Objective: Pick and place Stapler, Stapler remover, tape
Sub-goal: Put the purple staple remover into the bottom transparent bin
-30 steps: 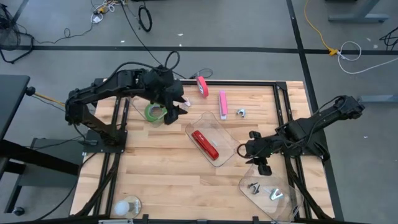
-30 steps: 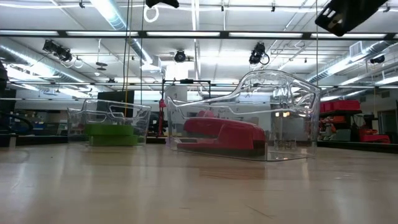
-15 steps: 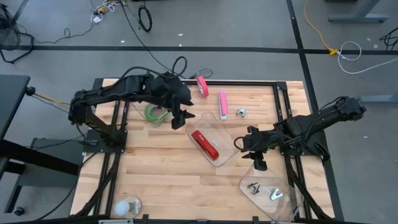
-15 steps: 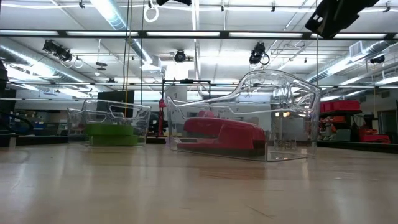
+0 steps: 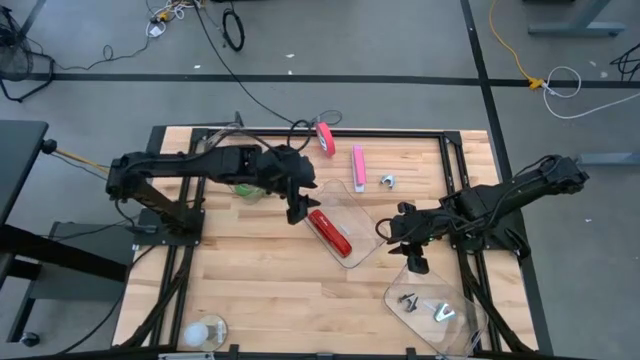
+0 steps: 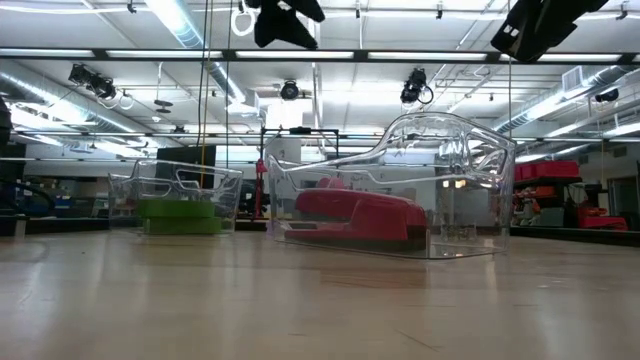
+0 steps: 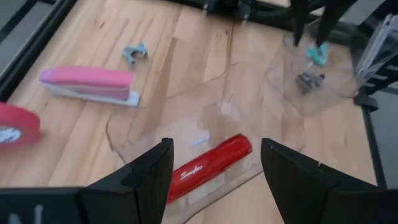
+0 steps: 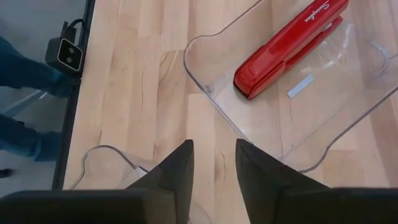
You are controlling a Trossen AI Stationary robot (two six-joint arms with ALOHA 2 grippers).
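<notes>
Red stapler [image 5: 329, 232] already lying in the clear tray [image 5: 365, 203] at table centre, long axis slanting from far-left to near-right. Green tape [image 6: 180, 213] sitting in its own clear bin [image 6: 228, 190] to the left, mostly hidden under the left arm from above. Still loose on the wood at the far edge: pink stapler [image 5: 358, 167], long axis running near to far; small grey stapler remover [image 5: 388, 181] just right of it; red tape roll [image 5: 325, 138] to its left. Left gripper [image 5: 298, 207] hovering over the left rim of the tray, fingers spread wide and empty, loose items lying beyond it toward the far-right. Right gripper [image 5: 396, 237] at the tray's right side, fingers narrowly parted, holding nothing. Probably the remover next; both arms about equally near, and the pink stapler closer to the left.
</notes>
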